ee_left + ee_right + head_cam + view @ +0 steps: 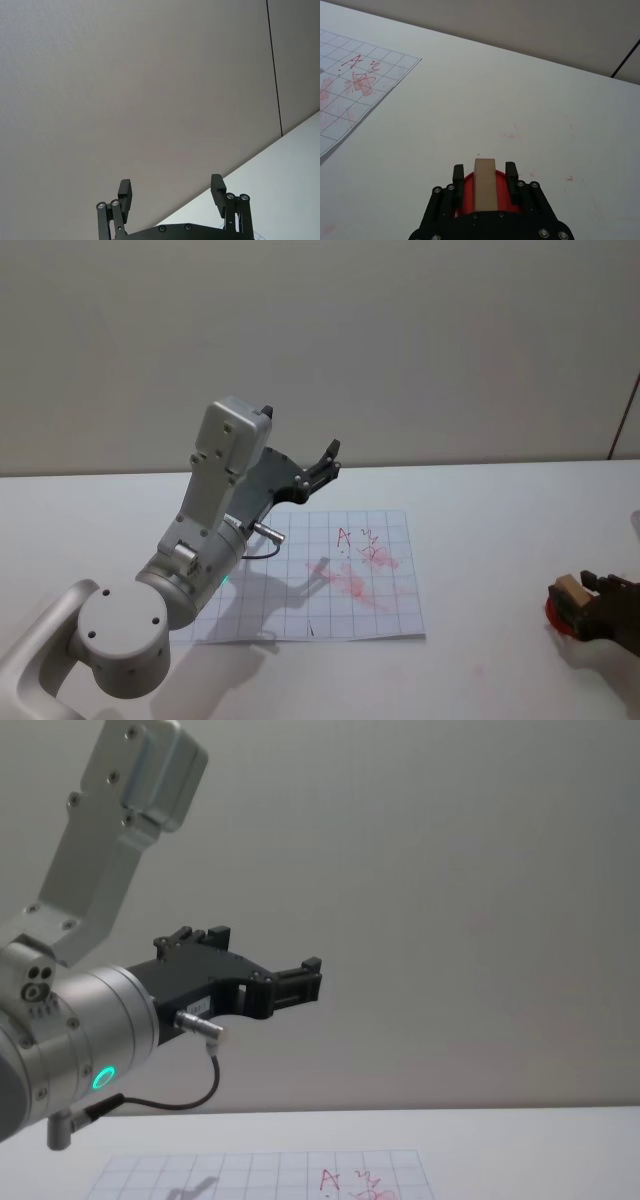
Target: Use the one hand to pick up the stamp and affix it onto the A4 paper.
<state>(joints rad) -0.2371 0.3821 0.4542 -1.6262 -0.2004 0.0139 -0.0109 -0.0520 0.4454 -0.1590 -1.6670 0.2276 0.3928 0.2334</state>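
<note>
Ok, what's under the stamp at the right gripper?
A red pad lies beneath the wooden stamp, between the right gripper fingers. The stamp's face is hidden.

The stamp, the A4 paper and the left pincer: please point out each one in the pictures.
stamp (485, 182), right wrist view, on its wooden handle.
A4 paper (395, 615), head view, on a bare grid square near its corner.
left pincer (171, 192), left wrist view, midway between its open fingertips.

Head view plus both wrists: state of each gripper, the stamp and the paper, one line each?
left gripper: fingers open, empty, raised above the paper.
right gripper: fingers shut on the stamp, low over the table, right of the paper.
stamp: wooden handle held between the fingers, over a red base.
A4 paper: flat on the table, already bearing red marks.
</note>
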